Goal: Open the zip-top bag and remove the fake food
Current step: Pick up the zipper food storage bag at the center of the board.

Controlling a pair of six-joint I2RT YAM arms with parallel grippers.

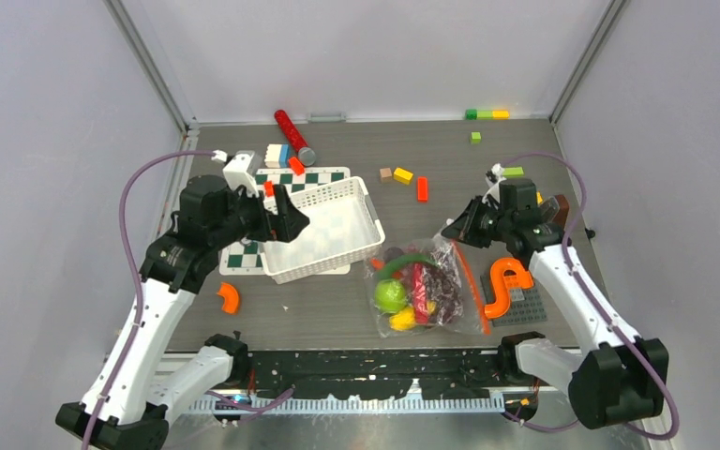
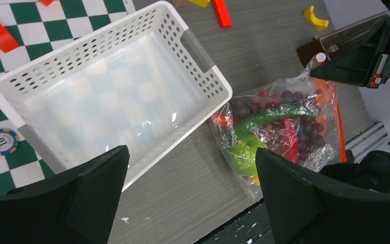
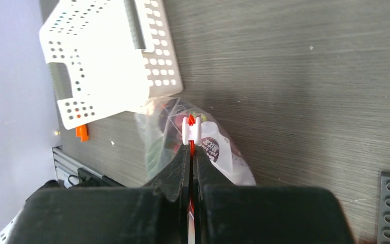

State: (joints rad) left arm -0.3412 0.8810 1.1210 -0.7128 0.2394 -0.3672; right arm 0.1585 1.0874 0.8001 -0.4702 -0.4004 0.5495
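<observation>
Top external view: the zip-top bag [image 1: 427, 286] is seen held up at its far corner by the right gripper over the grey table [image 1: 337, 309], near its front edge. It is bounded on the left by the near right corner of the white slotted basket [image 1: 373, 214] and on the right by an orange S-shaped track piece [image 1: 506, 281] set on a grey studded baseplate [image 1: 530, 305]. Whether bag and basket touch cannot be told. The fake food is enclosed in the bag: a green apple [image 1: 391, 295], a long green vegetable [image 1: 408, 260], a red chili [image 1: 420, 286], dark grapes [image 1: 447, 291] and a yellow piece [image 1: 401, 321]. The orange zip strip [image 1: 473, 281] runs along the bag's right edge.

The right gripper [image 1: 452, 230] is placed at the far end of that strip. In the right wrist view its fingers [image 3: 172, 178] are pressed together on the strip, just behind the white slider [image 3: 191, 129]. The left gripper [image 1: 292, 217] is held over the basket's left side, its fingers [image 2: 81, 193] spread wide and nothing between them.

Open tabletop is left beyond the bag, between the basket and the right arm, and in front of the basket, where only an orange curved piece [image 1: 230, 297] lies.

A round printed label [image 3: 210, 147] is carried on the bag, but its writing is too small to read. The numeral 10 is legible on a poker chip [image 2: 1, 141] lying on the green-and-white checkered mat [image 1: 244, 255].
</observation>
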